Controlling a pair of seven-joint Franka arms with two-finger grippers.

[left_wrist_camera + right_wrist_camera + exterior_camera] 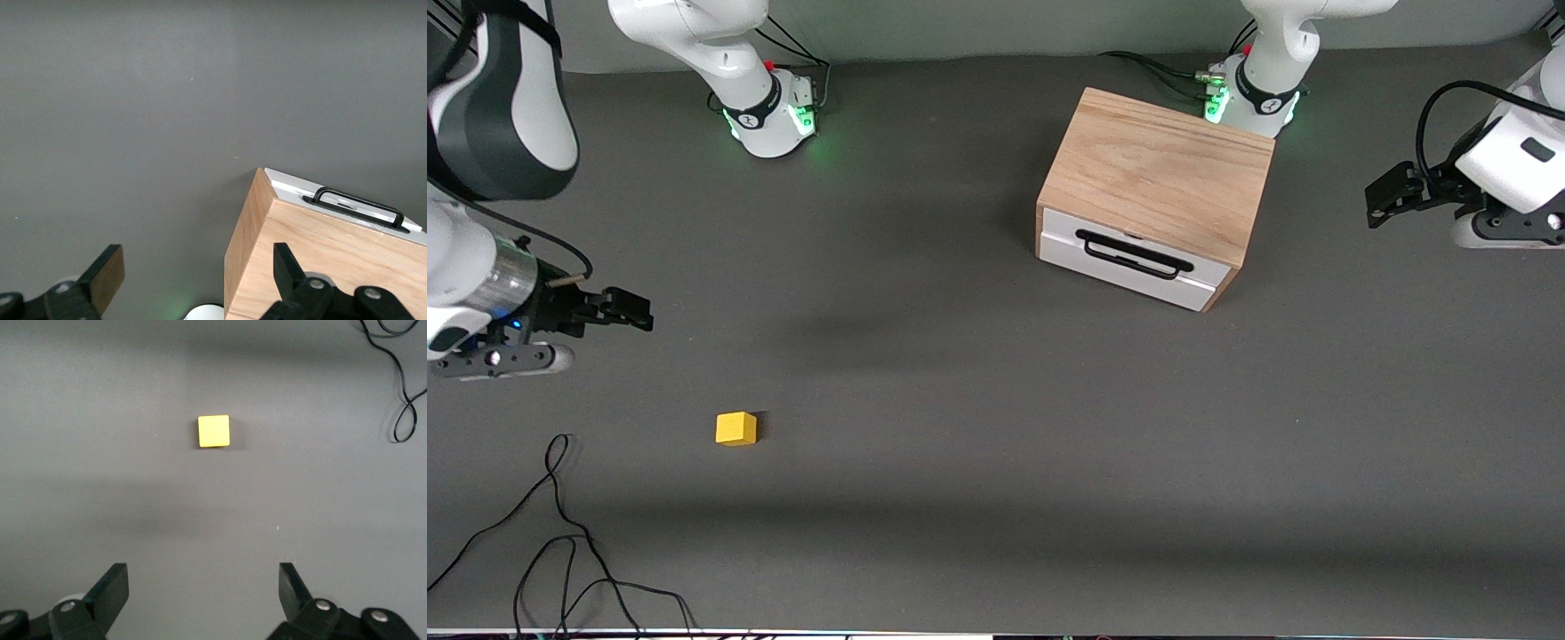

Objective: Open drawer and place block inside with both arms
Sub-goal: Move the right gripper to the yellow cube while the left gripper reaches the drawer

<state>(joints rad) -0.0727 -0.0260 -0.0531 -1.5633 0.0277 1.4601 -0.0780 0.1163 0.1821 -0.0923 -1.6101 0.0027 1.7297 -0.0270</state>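
Observation:
The light oak cabinet (1160, 164) stands near the left arm's base. Its white drawer (1125, 258) with the black bar handle (1134, 255) is shut and faces the front camera. The yellow block (735, 428) lies on the grey table toward the right arm's end. My left gripper (1383, 200) is open and empty, in the air beside the cabinet at the left arm's end; its wrist view shows the cabinet (320, 260) and handle (357, 203) past its open gripper (198, 267). My right gripper (630, 311) is open and empty over the table's right arm end; its wrist view shows the block (214, 431) ahead of the gripper (203, 583).
A loose black cable (560, 533) lies on the table at the corner nearest the front camera, at the right arm's end; it also shows in the right wrist view (400, 380). The arm bases (774, 111) (1254, 98) glow green along the table's edge.

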